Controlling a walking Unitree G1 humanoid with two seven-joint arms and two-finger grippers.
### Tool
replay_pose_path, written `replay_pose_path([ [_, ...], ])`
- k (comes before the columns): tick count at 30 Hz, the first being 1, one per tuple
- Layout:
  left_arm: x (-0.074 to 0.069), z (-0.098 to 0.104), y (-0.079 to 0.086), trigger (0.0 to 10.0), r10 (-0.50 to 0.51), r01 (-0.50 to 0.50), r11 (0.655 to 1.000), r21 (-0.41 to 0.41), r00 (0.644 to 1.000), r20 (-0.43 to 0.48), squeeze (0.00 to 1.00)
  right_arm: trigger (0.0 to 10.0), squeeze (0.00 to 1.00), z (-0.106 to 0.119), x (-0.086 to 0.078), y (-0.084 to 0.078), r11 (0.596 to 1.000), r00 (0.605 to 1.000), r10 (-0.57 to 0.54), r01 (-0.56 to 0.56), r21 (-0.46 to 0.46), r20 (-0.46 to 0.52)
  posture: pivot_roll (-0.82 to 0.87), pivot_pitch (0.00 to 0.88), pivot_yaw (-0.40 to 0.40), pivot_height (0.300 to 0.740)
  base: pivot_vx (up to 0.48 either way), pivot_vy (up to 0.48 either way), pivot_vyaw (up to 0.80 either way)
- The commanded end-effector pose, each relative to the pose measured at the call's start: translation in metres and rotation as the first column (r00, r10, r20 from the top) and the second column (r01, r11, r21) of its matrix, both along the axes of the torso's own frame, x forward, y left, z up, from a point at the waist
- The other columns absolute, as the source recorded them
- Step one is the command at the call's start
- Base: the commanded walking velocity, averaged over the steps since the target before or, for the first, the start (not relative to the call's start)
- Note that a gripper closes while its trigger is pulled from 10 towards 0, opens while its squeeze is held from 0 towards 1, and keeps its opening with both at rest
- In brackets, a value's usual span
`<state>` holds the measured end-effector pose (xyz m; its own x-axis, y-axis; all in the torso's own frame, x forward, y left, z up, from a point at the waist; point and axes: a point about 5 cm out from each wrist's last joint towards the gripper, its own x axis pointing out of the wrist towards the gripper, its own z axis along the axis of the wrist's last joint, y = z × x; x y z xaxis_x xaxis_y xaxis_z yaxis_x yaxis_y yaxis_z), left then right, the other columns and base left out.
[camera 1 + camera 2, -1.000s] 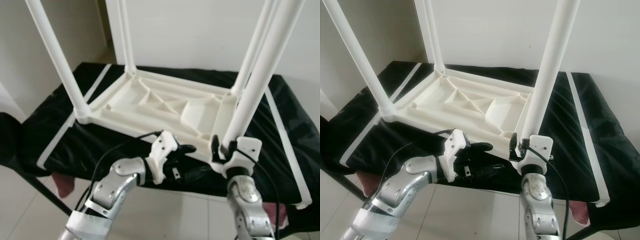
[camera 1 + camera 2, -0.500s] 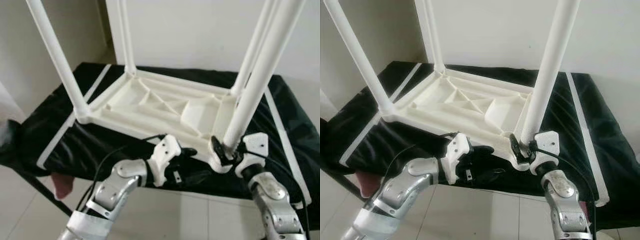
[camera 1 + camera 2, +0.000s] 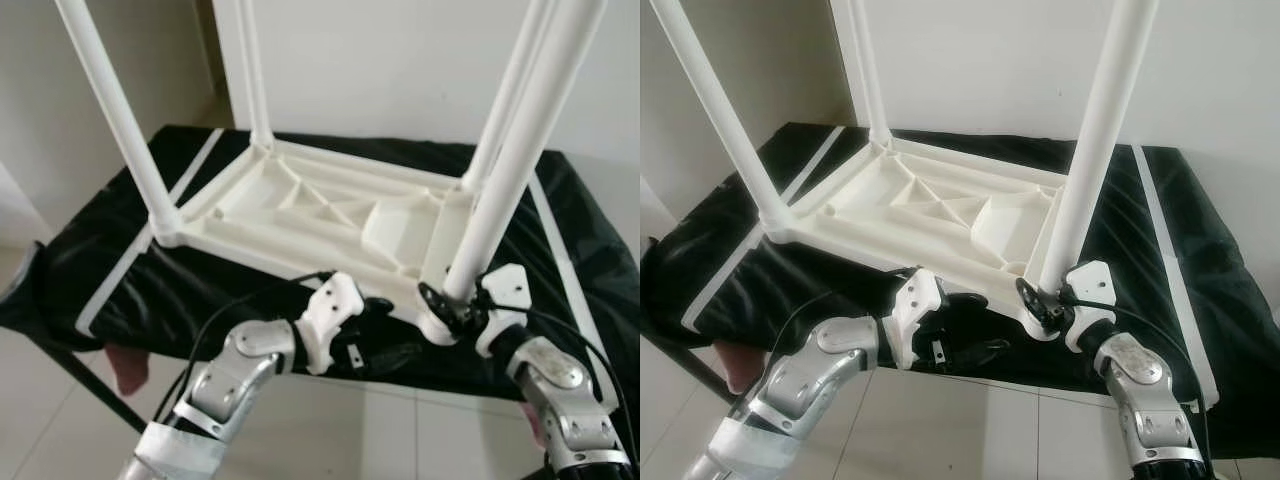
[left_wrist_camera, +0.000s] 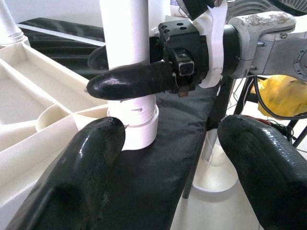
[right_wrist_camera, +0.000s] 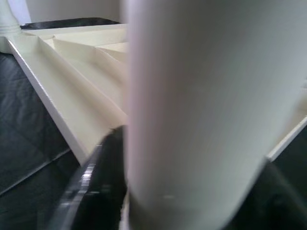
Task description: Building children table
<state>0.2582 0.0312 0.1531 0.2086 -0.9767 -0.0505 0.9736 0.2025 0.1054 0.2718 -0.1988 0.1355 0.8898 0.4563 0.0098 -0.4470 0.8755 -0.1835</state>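
White upturned children table (image 3: 940, 215) on black cloth (image 3: 1160, 250), right claw (image 3: 1040, 300) clamped round leg (image 3: 1085, 170) base, left claw (image 3: 965, 325) spread apart beside it.

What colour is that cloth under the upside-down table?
Black cloth with white stripes, clearest in the right eye view.

Soft even daylight; right wrist view blurred, perhaps too close.

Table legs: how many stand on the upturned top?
4: near left, far left, far right, near right, gripped by the right tool.
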Motion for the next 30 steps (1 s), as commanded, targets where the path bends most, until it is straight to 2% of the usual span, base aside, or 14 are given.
replay_pose_path([
  [1,-0.001,-0.003,0.001,10.0,-0.006,0.006,1.000,0.019,1.000,0.008,0.00,0.0,0.00,-0.005,0.000,0.001,1.000,1.000,0.020,-0.021,-0.010,-0.024,-0.04,0.000,0.004,0.740,0.000,0.000,0.00],
  [6,-0.001,-0.003,0.001,10.0,-0.009,0.009,1.000,0.018,1.000,0.005,0.00,0.0,0.00,-0.007,-0.002,0.000,1.000,0.999,0.019,-0.019,-0.003,-0.032,-0.04,0.000,0.006,0.740,0.000,0.000,0.00],
  [7,-0.001,-0.003,0.001,10.0,-0.009,0.009,1.000,0.017,1.000,0.005,0.00,6.8,0.00,-0.007,-0.003,0.000,1.000,0.999,0.007,-0.006,0.004,-0.037,-0.05,0.000,0.007,0.740,0.000,0.000,0.00],
  [8,-0.001,-0.003,0.001,10.0,-0.009,0.009,1.000,0.017,1.000,0.005,0.00,6.8,0.00,-0.007,-0.003,0.000,1.000,0.999,0.007,-0.006,0.004,-0.037,-0.05,0.000,0.007,0.740,0.000,0.000,0.00],
  [9,-0.001,-0.003,0.001,10.0,-0.008,0.008,1.000,0.017,1.000,0.005,0.00,10.0,0.00,-0.007,-0.003,-0.001,1.000,0.999,-0.007,0.007,0.013,-0.036,-0.05,0.000,0.004,0.740,0.000,0.000,0.00],
  [12,0.001,-0.002,0.002,10.0,0.003,-0.004,1.000,0.015,1.000,0.007,0.00,10.0,0.00,-0.006,-0.005,0.000,0.998,0.998,-0.053,0.053,0.028,-0.023,-0.05,0.000,0.003,0.740,0.000,0.000,0.00],
  [16,0.005,-0.001,0.005,10.0,0.017,-0.017,1.000,0.013,1.000,0.009,0.00,10.0,0.00,-0.006,-0.004,0.002,0.986,0.986,-0.166,0.166,0.011,0.016,-0.05,0.000,-0.001,0.740,0.000,0.000,0.00],
  [20,0.005,-0.002,0.006,10.0,0.020,-0.020,1.000,0.015,1.000,0.009,0.00,10.0,0.00,-0.009,-0.007,0.007,0.976,0.976,-0.217,0.217,0.021,0.012,-0.05,0.000,-0.004,0.740,0.000,0.000,0.00],
  [23,0.005,-0.003,0.005,10.0,0.024,-0.024,1.000,0.016,1.000,0.008,0.00,10.0,0.00,-0.013,-0.013,0.013,0.927,0.929,-0.369,0.368,0.068,-0.004,-0.05,0.000,-0.005,0.740,0.000,0.000,0.00],
  [24,0.005,-0.003,0.005,10.0,0.022,-0.022,1.000,0.016,1.000,0.008,0.00,10.0,0.00,-0.016,-0.015,0.012,0.891,0.895,-0.445,0.445,0.084,-0.026,-0.05,0.000,-0.005,0.740,0.000,0.000,0.00],
  [25,0.005,-0.003,0.005,10.0,0.022,-0.022,1.000,0.016,1.000,0.008,0.00,10.0,0.00,-0.016,-0.015,0.012,0.891,0.895,-0.445,0.445,0.084,-0.026,-0.05,0.000,-0.005,0.740,0.000,0.000,0.00],
  [26,0.005,-0.002,0.004,10.0,0.019,-0.019,1.000,0.016,1.000,0.010,0.00,10.0,0.00,-0.019,-0.016,0.010,0.854,0.859,-0.510,0.513,0.087,-0.055,-0.04,0.000,-0.007,0.740,0.000,0.000,0.00],
  [27,0.005,-0.002,0.004,10.0,0.017,-0.017,1.000,0.013,1.000,0.011,0.00,10.0,0.00,-0.024,-0.018,0.009,0.791,0.797,-0.598,0.604,0.097,-0.084,-0.04,0.000,-0.003,0.740,0.000,0.000,0.00],
  [30,0.005,-0.001,0.004,10.0,0.017,-0.017,1.000,0.012,1.000,0.011,0.00,10.0,0.00,-0.026,-0.019,0.010,0.772,0.779,-0.620,0.627,0.108,-0.096,-0.04,0.000,-0.003,0.740,0.000,0.000,0.00],
])
